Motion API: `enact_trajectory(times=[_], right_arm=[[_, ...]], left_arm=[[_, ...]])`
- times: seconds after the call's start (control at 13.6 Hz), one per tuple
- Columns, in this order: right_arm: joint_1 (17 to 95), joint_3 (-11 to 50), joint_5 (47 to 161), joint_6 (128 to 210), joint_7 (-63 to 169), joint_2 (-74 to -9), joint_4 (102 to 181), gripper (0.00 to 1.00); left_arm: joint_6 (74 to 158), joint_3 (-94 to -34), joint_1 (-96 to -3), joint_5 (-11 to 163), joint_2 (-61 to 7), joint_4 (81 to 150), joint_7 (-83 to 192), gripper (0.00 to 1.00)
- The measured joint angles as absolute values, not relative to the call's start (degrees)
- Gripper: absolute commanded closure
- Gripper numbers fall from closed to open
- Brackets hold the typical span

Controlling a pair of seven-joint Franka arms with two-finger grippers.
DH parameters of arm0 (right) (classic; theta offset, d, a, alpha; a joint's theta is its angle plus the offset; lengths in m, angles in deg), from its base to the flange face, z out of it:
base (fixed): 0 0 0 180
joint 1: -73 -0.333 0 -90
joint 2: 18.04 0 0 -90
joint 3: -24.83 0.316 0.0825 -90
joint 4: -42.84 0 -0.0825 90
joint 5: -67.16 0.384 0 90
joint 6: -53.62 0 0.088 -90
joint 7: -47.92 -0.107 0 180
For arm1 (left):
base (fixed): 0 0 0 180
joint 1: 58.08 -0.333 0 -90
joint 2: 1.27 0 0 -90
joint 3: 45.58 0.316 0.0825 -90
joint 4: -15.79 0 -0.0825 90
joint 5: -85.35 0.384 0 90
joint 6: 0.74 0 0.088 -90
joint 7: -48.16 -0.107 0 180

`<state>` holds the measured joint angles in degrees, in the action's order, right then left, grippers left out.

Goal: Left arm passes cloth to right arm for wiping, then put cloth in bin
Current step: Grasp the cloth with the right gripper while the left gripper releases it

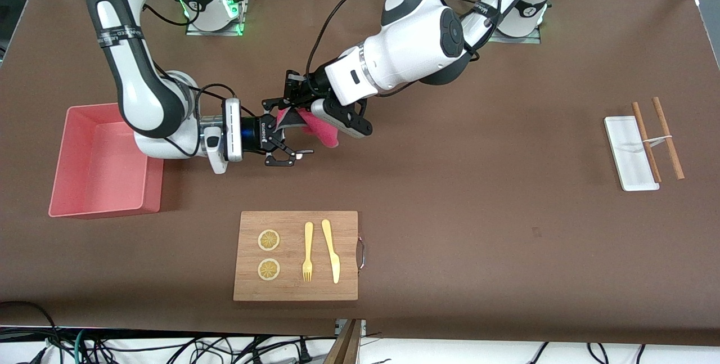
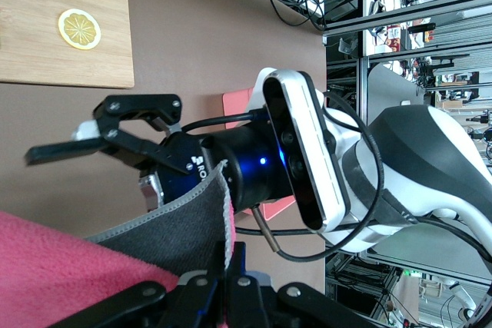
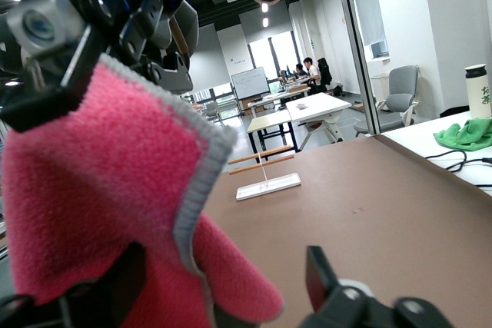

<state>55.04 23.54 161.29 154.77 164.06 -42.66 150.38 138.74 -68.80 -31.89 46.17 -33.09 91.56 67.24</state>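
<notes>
Cloth (image 1: pixel 322 127) hangs above the surface, pinched in the left claw (image 1: pixel 292 106); its free end droops between the spread fingers of the right claw (image 1: pixel 286 140), which faces it, near the bin (image 1: pixel 101 184).

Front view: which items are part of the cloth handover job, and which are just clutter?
In the job:
- cloth, held by the left tool
- right tool, open at the cloth
- bin

Lying about:
- cutting board with two lemon slices, fork, knife
- white tray, two wooden sticks
</notes>
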Motion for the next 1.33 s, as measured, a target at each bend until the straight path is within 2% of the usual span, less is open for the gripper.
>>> enact_trajectory(times=[0.07, 0.15, 0.22, 1.03, 1.11, 1.18, 1.33], right_arm=[[54.64, 23.55, 161.77, 155.02, 164.06, -42.65, 150.39, 0.58], [54.34, 23.54, 162.08, 155.23, 164.09, -42.65, 150.40, 0.83], [54.23, 23.54, 162.22, 155.38, 164.10, -42.65, 150.40, 0.99], [54.23, 22.31, 162.92, 156.69, 164.34, -42.27, 149.84, 1.00], [54.25, 21.98, 162.93, 156.69, 164.34, -42.23, 149.69, 1.00], [54.27, 21.62, 162.93, 156.69, 164.32, -42.21, 149.52, 1.00], [54.31, 20.49, 162.80, 156.66, 164.26, -42.19, 149.17, 1.00]], left_arm=[[138.76, -68.79, -31.90, 46.17, -33.09, 91.55, 67.31, 1.00], [138.77, -68.78, -31.92, 46.17, -33.09, 91.54, 67.34, 1.00], [138.77, -68.77, -31.92, 46.17, -33.09, 91.54, 67.35, 1.00], [138.83, -68.76, -32.03, 46.17, -33.08, 91.30, 67.68, 1.00], [138.83, -68.76, -32.03, 46.17, -33.08, 91.29, 67.73, 0.41], [138.83, -68.75, -32.03, 46.17, -33.08, 91.29, 67.76, 0.00], [138.84, -68.61, -32.04, 46.17, -33.09, 91.29, 67.77, 0.00]])
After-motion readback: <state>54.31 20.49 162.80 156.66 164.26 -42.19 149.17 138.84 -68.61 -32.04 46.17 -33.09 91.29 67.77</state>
